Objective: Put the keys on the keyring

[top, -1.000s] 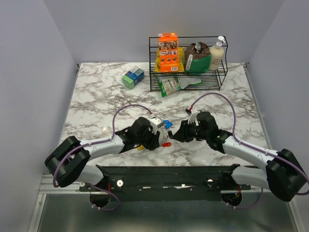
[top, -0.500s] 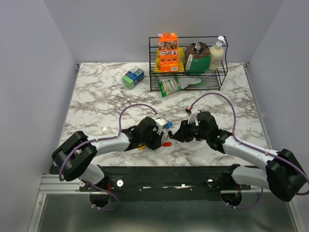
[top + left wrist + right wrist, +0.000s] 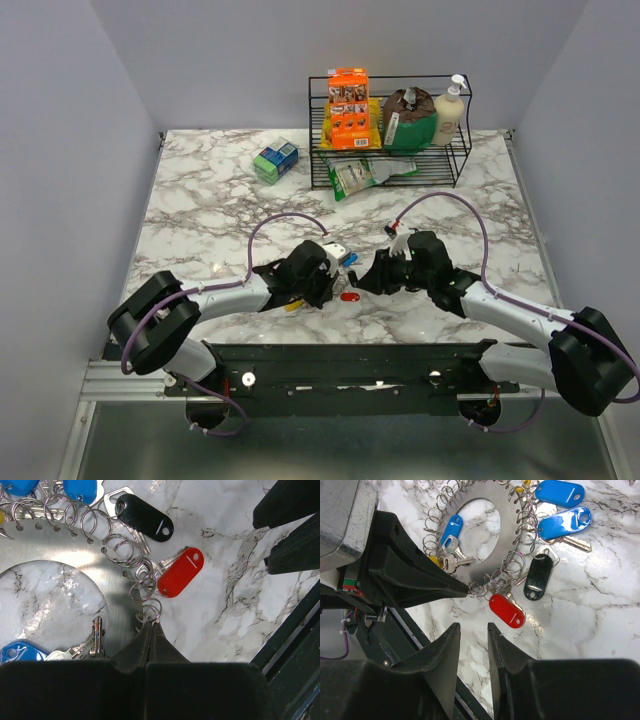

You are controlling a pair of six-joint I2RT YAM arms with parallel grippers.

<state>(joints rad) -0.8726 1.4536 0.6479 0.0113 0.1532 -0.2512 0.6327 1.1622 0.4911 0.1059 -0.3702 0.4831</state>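
Centrally on the white marble table (image 3: pixel 200 210), the left gripper (image 3: pixel 151 630) is clamped on an edge loop of the flat silver metal keyring disc (image 3: pixel 55 545); the right gripper (image 3: pixel 474 630) hangs parted and empty just right of it, over the red-tagged silver key (image 3: pixel 507 611)

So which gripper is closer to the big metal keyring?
Left. The left gripper is pinched shut on the keyring at its rim; the right gripper hovers open just off it, by the red key.

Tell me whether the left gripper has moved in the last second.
Yes. The left gripper, shut on the keyring, shifted slightly right along the base rail.
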